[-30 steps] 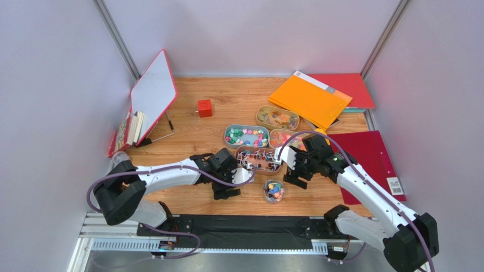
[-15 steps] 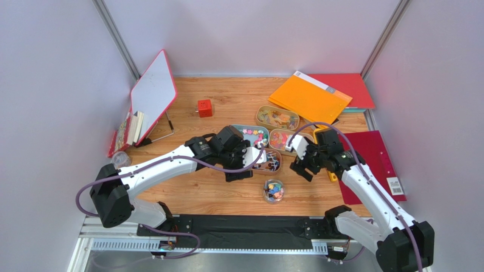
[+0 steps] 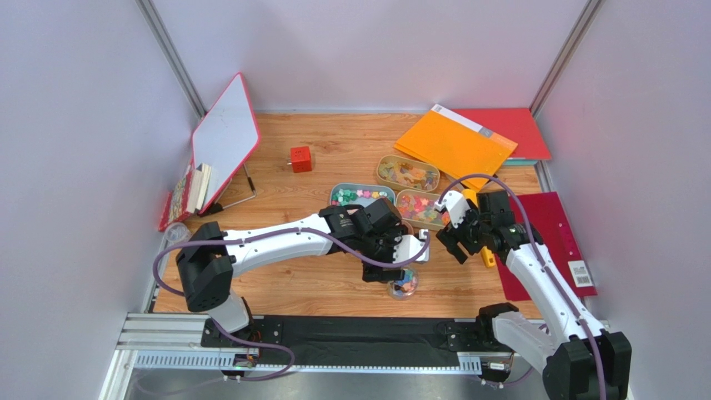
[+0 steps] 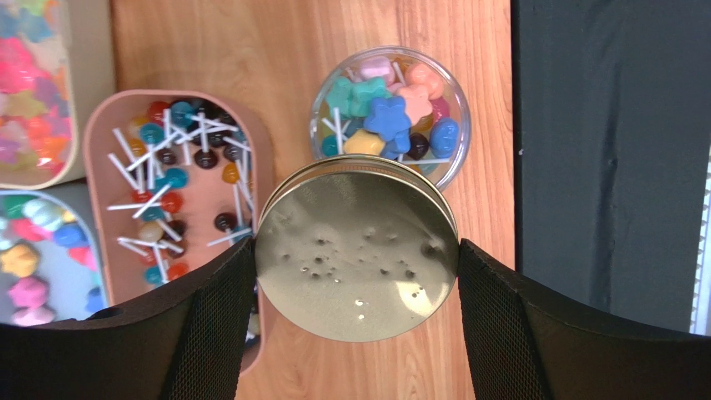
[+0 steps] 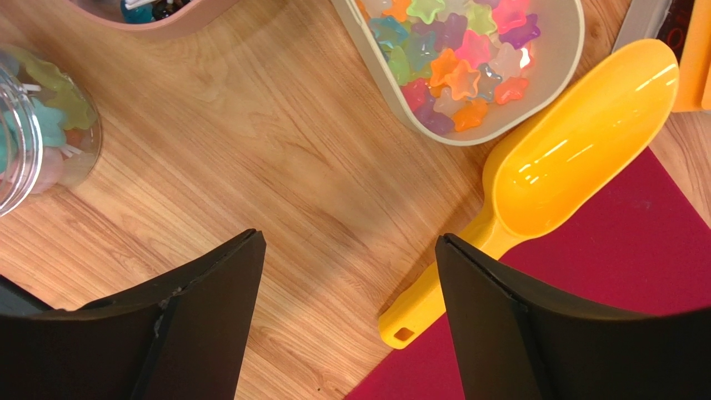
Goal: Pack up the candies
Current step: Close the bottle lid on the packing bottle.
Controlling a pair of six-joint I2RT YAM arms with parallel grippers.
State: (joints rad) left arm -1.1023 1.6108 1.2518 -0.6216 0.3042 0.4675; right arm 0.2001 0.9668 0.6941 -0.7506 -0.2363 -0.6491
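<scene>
While I watch the top view, the jar (image 3: 403, 286) sits low and centre on the table (image 3: 284, 287), its mouth uncovered and candies (image 4: 385, 117) heaped inside. Just above it in the frame, my left gripper (image 4: 356, 260) is clamped on the round gold lid (image 4: 357, 250), holding it by the edges. In the left wrist view the lid overlaps the jar's lower rim. At that view's left, a pink tray (image 4: 96, 217) holds lollipops. Right of centre, my right gripper (image 5: 350, 275) hangs over bare wood with its fingers apart. A yellow scoop (image 5: 576, 125) lies just beyond, its bowl beside a tray (image 5: 569, 50) of star gummies. Farther up sit a red cube (image 3: 300, 158) and an orange folder (image 3: 455, 146).
</scene>
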